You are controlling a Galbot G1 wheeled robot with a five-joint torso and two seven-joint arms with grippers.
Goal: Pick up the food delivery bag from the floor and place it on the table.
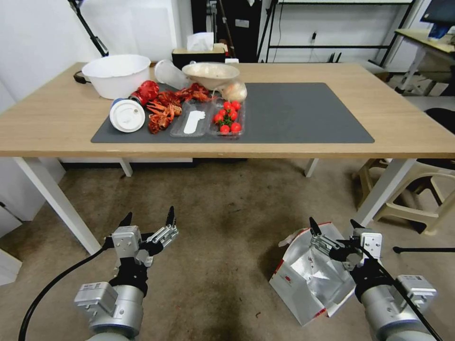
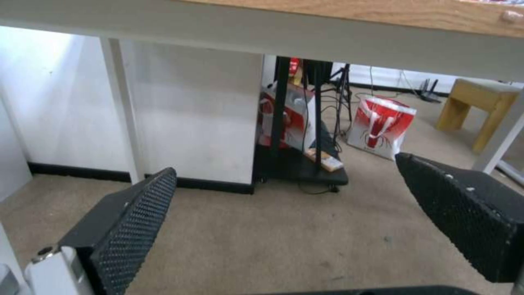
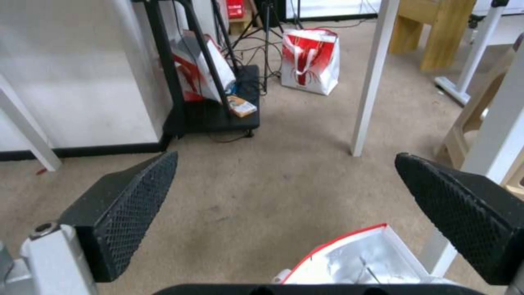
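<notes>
Silver foil lining shows inside 1 food delivery bag (image 1: 310, 279), which lies tipped on the floor (image 1: 222, 222) in front of the desk (image 1: 57, 128), near its front right leg, mouth gaping upward; its lower right part is hidden behind the right arm, and in the right wrist view only a red-trimmed corner of the bag (image 3: 355, 258) shows, cut off by the frame. 2 end effectors are in sight. The right end effector (image 1: 334, 227) hangs just above the bag's open mouth with its 2 fingers spread wide, gripping nothing; whether a fingertip touches the paper is hard to tell. The left end effector (image 1: 148, 220) hovers over bare floor, well apart from the bag, likewise spread wide and holding nothing. On the desk lies 1 dark grey mat (image 1: 294, 113); toward its left edge and the desk's back left corner sit 1 white basin (image 1: 116, 73), 1 shallow bowl (image 1: 211, 73), 1 clear tray of red tomatoes (image 1: 227, 118), a heap of red crayfish (image 1: 166, 106) too tangled to count, and 1 white lidded cup (image 1: 127, 115) on its side. Beyond the desk legs, 1 smaller white bag with red print (image 3: 310, 61) stands on the floor.
</notes>
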